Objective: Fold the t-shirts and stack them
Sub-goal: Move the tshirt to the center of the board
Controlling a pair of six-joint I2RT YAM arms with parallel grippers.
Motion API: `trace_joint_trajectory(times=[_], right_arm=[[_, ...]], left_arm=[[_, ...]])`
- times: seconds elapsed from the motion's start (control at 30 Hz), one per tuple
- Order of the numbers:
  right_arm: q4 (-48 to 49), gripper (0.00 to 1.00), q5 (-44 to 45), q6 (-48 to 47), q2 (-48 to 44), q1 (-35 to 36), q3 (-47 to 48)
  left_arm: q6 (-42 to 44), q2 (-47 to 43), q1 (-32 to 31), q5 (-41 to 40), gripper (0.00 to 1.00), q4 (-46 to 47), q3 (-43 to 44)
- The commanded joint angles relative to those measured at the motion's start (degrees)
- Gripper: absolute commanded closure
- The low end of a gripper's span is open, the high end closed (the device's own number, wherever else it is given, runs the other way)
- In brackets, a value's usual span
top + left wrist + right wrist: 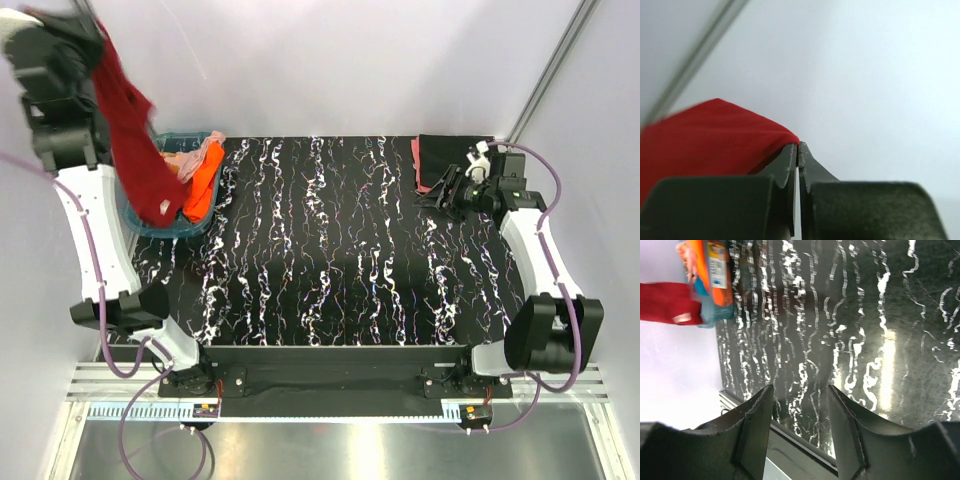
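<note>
High at the back left, my left gripper [88, 28] is shut on a corner of the dark red t-shirt [135, 140]. The shirt hangs down into the blue tub [150, 228]. In the left wrist view the jaws [799, 146] pinch the red cloth [705, 140] at their tips. An orange t-shirt [203, 185] and a pale peach one [207, 152] lie in the tub. A folded black t-shirt [452, 155] rests on a salmon pink one [414, 160] at the back right. Just in front of them my right gripper [437, 190] hovers open and empty, its jaws [800, 390] over the table.
The table [330, 250] has a black top with white marbling. White walls stand close on both sides and behind. In the right wrist view the tub [715, 315] and the hanging red shirt [665, 302] show at the far end, beyond the table's near edge [790, 435].
</note>
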Motion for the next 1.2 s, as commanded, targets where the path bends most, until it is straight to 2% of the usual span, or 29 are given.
trace_joint_trajectory(times=[0.0, 0.17, 0.2, 0.27, 0.3, 0.4, 0.43, 0.47, 0.5, 0.53, 0.57, 0.63, 0.67, 0.7, 0.73, 0.8, 0.83, 0.87, 1.0, 1.13, 1.17], right_arm=[[-0.67, 0.46, -2.3, 1.5, -5.64, 0.28, 0.1], [-2.86, 0.46, -0.99, 2.47, -10.2, 0.36, -1.58], [-3.91, 0.46, -0.73, 2.56, -11.0, 0.36, -1.75], [-5.06, 0.46, 0.15, 2.56, -13.1, 0.36, -2.02], [-6.02, 0.45, 0.42, 2.56, -13.64, 0.36, -2.19], [-7.96, 0.44, 1.65, 2.56, -15.75, 0.36, -3.07], [-8.4, 0.44, 2.0, 2.56, -16.19, 0.36, -3.33], [-9.01, 0.44, 2.52, 2.12, -16.8, 0.36, -3.34], [-11.11, 0.43, 3.14, 1.77, -17.07, 0.45, -3.16], [-12.43, 0.43, 3.84, 1.33, -17.07, 0.45, -2.9], [-13.75, 0.42, 4.98, 0.37, -17.24, 0.54, -2.2], [-18.58, 0.4, 7.09, -0.69, -16.81, 1.67, -1.32], [-20.34, 0.39, 7.8, -2.09, -16.2, 2.38, -0.79], [-24.19, 0.36, 8.76, -2.8, -15.67, 3.34, -0.27], [-25.7, 0.32, 11.55, -3.59, -14.71, 7.44, 0.61], [-28.61, 0.2, 15.52, -3.6, -14.26, 12.81, 1.32], [-29.05, 0.01, 18.67, -3.16, -14.0, 15.37, 1.41], [-29.15, 0.0, 19.4, -2.2, -14.08, 19.83, 1.15], [-23.19, 0.0, 18.44, 1.93, -14.43, 28.03, -2.71], [-16.59, 0.0, 19.04, 5.63, -10.06, 35.07, -6.93], [-14.4, 0.06, 19.05, 6.85, -8.82, 35.69, -7.81]], left_arm=[[-9.4, -2.15, -0.34, 4.78, 1.0, 11.34, 13.16], [-19.01, -2.06, -1.65, 15.4, 1.0, 15.3, 13.29], [-19.89, -2.23, -3.83, 19.34, 1.0, 15.91, 13.11], [-19.2, -2.93, -7.17, 21.65, 1.0, 15.13, 13.02], [-18.84, -4.07, -10.85, 23.32, 1.0, 14.09, 12.67], [-16.3, -8.88, -19.21, 24.48, 1.0, 10.67, 6.11], [-15.07, -10.74, -21.84, 24.04, 1.0, 10.21, -1.32], [-12.54, -13.19, -26.48, 23.78, 1.0, 10.56, -6.44], [-11.21, -17.05, -28.53, 22.73, 1.0, 9.86, -10.75], [-10.41, -19.0, -29.68, 21.76, 0.94, 7.86, -14.36], [-10.23, -20.41, -30.21, 20.71, 0.74, 5.4, -21.01], [-7.0, -23.74, -30.04, 16.07, 0.52, -2.94, -26.15], [-2.8, -24.29, -30.13, 12.39, 0.11, -7.24, -28.53], [-0.93, -24.47, -29.61, 8.0, 0.06, -14.5, -29.6], [1.0, -24.56, -29.43, 6.39, 0.03, -17.62, -30.39], [4.18, -25.78, -29.43, 2.0, 0.02, -22.9, -35.65], [4.97, -26.92, -29.52, 1.28, 0.02, -23.1, -38.37], [5.76, -30.41, -29.6, 1.19, 0.06, -22.75, -41.96], [6.39, -39.66, -29.87, 5.74, 0.17, -16.52, -61.01], [6.3, -42.05, -32.23, 12.43, 0.25, -15.28, -70.97], [6.38, -41.96, -34.42, 13.05, 0.26, -15.28, -72.74]])
